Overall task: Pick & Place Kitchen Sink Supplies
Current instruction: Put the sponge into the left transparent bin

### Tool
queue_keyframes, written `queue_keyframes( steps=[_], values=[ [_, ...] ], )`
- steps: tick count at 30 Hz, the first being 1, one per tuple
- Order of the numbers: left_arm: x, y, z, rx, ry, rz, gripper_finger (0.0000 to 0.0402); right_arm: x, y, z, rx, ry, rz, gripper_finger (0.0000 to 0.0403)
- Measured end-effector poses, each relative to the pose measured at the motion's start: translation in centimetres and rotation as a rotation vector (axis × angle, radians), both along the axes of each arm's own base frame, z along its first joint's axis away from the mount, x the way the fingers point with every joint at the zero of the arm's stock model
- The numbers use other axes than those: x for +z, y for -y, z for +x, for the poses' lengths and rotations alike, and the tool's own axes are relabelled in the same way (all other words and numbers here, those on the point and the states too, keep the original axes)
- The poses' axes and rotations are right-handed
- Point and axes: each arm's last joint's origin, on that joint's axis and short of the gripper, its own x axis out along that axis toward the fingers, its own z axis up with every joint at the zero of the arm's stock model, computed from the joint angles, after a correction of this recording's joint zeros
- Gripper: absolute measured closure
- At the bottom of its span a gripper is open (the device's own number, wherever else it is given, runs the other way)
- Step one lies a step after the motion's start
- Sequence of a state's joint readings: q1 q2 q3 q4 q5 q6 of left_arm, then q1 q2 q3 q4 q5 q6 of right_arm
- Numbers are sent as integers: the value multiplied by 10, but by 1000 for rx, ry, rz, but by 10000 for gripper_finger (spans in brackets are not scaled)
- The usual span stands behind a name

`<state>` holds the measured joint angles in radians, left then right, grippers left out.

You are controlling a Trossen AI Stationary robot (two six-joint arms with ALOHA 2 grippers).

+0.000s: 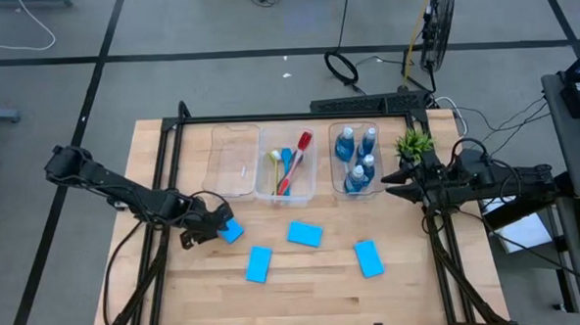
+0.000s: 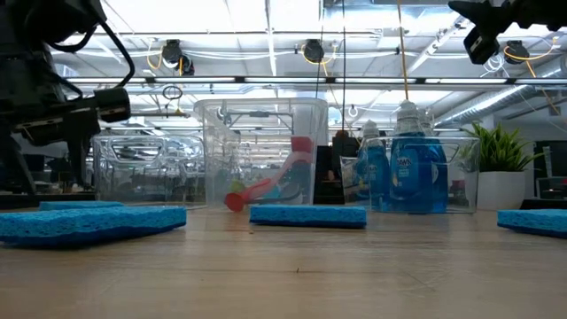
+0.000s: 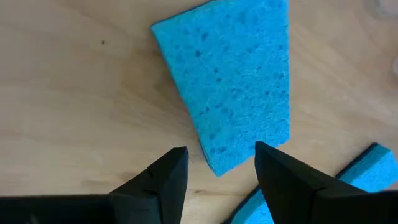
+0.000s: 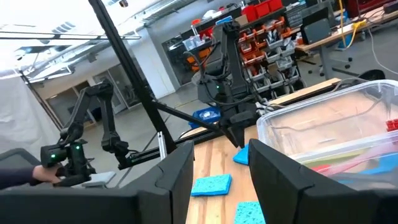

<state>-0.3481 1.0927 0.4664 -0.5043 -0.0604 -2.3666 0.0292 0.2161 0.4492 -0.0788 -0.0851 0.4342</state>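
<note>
Figure: sorting at mid-task, places given from the middle bin (image 1: 286, 168).

Nearest the table's front edge, three sponges (image 1: 259, 264) lie loose on the bare wood, well short of the middle bin. A fourth sponge (image 1: 231, 231) lies to that bin's front-left, under my left gripper (image 1: 207, 228), whose fingers stand apart and hold nothing. Farther back, the brushes (image 1: 292, 162) lie inside the middle bin, and the blue bottles (image 1: 356, 158) stand in the bin just to its right. The empty bin (image 1: 234, 163) on its left suggests the sponges go there, so I judge two groups done and one left.

My right gripper (image 1: 401, 185) waits beyond the bottle bin, fingers apart, empty.

Only the left wrist view shows the sponge corner (image 3: 233, 87) pointing into my open fingers (image 3: 163, 180); only the low view shows the bottles upright (image 2: 416, 168).
</note>
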Motion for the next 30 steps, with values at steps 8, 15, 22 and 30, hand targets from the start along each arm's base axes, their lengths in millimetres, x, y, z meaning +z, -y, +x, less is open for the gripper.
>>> queue_keyframes(
  steps=[8, 15, 22, 30],
  values=[
    [-13, -1, -2, 41, -124, 28, 215, 0, -1, 0, 24, 0, 0, 264],
    [-32, 6, 15, 47, -157, 35, 215, 0, -1, 0, 24, -1, -2, 264],
    [-36, 7, 16, -3, -180, 28, 244, 0, -1, 0, 23, -2, -2, 264],
    [-38, 7, 13, -49, -192, 83, 383, 0, -1, 0, 22, -5, -3, 264]
  ],
)
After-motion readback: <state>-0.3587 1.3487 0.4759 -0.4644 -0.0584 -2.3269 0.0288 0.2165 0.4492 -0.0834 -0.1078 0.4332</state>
